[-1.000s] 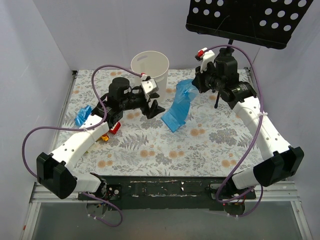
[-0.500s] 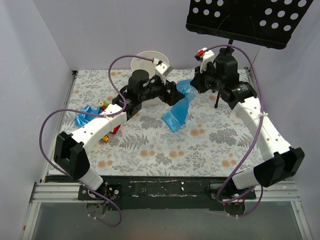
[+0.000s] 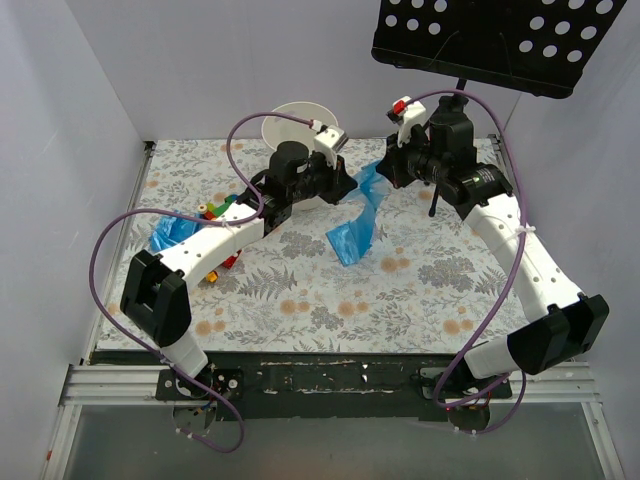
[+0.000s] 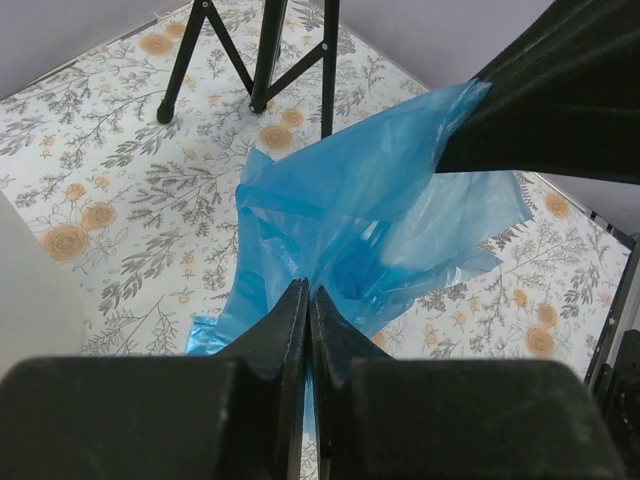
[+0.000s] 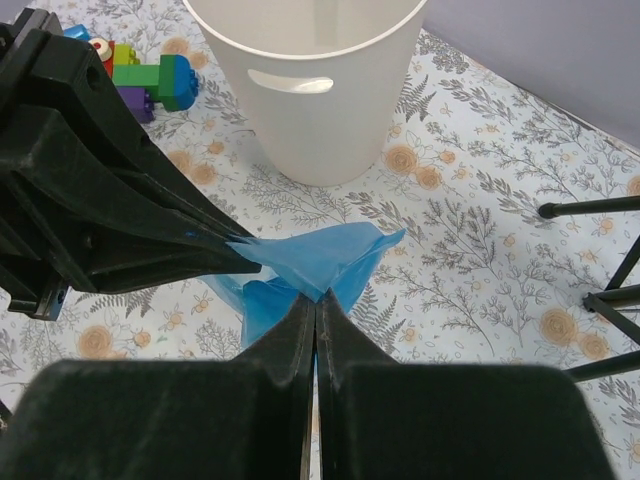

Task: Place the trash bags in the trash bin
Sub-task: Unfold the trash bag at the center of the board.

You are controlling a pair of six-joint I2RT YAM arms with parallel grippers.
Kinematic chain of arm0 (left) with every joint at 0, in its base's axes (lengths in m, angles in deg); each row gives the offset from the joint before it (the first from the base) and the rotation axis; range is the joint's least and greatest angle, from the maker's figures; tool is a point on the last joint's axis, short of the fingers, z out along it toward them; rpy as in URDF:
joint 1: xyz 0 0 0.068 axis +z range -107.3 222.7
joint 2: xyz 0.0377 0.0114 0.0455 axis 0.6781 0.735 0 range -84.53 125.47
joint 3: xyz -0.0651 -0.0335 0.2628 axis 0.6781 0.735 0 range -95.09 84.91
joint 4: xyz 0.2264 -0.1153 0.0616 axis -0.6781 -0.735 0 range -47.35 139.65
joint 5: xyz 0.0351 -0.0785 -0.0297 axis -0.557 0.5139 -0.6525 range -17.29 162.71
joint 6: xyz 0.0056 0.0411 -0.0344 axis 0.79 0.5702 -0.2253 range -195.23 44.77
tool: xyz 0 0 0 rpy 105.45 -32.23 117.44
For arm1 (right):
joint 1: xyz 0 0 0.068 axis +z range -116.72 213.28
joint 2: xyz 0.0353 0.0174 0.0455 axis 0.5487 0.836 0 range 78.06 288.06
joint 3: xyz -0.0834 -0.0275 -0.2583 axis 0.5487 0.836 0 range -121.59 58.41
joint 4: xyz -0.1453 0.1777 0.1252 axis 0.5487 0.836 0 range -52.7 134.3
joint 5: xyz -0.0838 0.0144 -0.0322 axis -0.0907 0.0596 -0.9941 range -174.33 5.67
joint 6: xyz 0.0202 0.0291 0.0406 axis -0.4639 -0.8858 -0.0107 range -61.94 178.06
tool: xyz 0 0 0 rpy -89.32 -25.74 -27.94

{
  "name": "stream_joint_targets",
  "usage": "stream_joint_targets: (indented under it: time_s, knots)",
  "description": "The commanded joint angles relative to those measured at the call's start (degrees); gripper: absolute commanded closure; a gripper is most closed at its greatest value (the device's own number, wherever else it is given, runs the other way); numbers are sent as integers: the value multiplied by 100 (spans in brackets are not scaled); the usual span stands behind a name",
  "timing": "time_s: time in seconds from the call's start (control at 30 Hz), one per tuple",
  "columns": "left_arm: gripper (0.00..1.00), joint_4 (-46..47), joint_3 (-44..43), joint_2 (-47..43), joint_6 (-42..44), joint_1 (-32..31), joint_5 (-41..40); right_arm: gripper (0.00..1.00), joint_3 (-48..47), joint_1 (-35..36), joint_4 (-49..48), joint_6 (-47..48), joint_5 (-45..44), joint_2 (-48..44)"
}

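A blue trash bag [image 3: 352,222] hangs between my two grippers, its lower end trailing on the flowered table. My right gripper [image 3: 386,170] is shut on the bag's top edge [image 5: 330,258]. My left gripper [image 3: 351,186] has come in from the left and is shut on the same bag [image 4: 380,210], its fingertips [image 5: 240,262] close beside the right gripper [image 5: 316,298]. The cream-white trash bin [image 3: 288,118] stands upright behind my left arm, partly hidden; in the right wrist view the bin [image 5: 315,90] is just beyond the bag. A second crumpled blue bag [image 3: 168,232] lies at the table's left.
Multicoloured toy blocks [image 3: 214,210] lie left of the bin, with more [image 3: 230,258] under my left arm. A black music stand [image 3: 490,40] rises at the back right, its tripod legs [image 4: 262,55] on the table behind the bag.
My left arm swung right from in front of the bin to the hanging bag, and its gripper went from open to shut on the bag. The right gripper held still.
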Motion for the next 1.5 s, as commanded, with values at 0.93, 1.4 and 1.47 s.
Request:
stream_joint_targets:
  time_s: [0.93, 1.4, 1.47]
  knots:
    - [100, -1065, -316, -1265, 1182, 27, 142, 48, 1033, 157, -374, -502, -509, 43]
    - [100, -1127, 141, -1564, 1315, 36, 300, 50, 1420, -643, -654, -467, 2458, -292]
    - [100, -1083, 167, -1564, 1297, 27, 274, 72, 1411, -634, -830, -519, 3286, -248]
